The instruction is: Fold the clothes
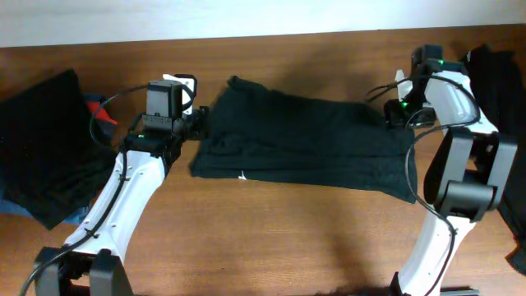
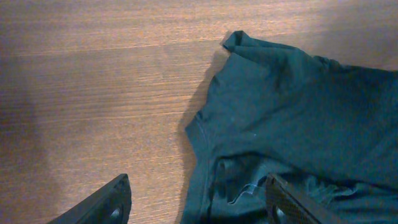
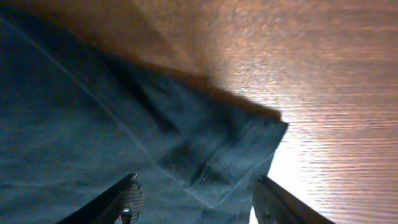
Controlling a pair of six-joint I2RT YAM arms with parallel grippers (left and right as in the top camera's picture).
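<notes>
A soft, matte black fabric shirt (image 1: 304, 140) lies flat as a long band across the middle of the brown wooden counter (image 1: 271, 238). Its ends point to 9 and 3 o'clock. A small white mark (image 1: 242, 174) shows at its 6 o'clock edge, near the left end.

The left jaws stand wide at the shirt's 9 o'clock end and hold nothing. In the left wrist view the two dark fingers (image 2: 106, 202) straddle the curved hem, one over bare wood and the other over cloth. The right jaws also stand wide, over the shirt's 3 o'clock corner. Its stitched edge lies between the fingers (image 3: 127, 199) and is not pinched.

Bare counter runs along the whole 6 o'clock side of the shirt, and a narrower strip lies at 12 o'clock. A heap of dark cloth (image 1: 45, 148) fills the counter's 9 o'clock edge, with a red thing (image 1: 103, 115) beside it. More black cloth (image 1: 501, 82) crowds the 3 o'clock edge, close behind the right arm (image 1: 460, 156).
</notes>
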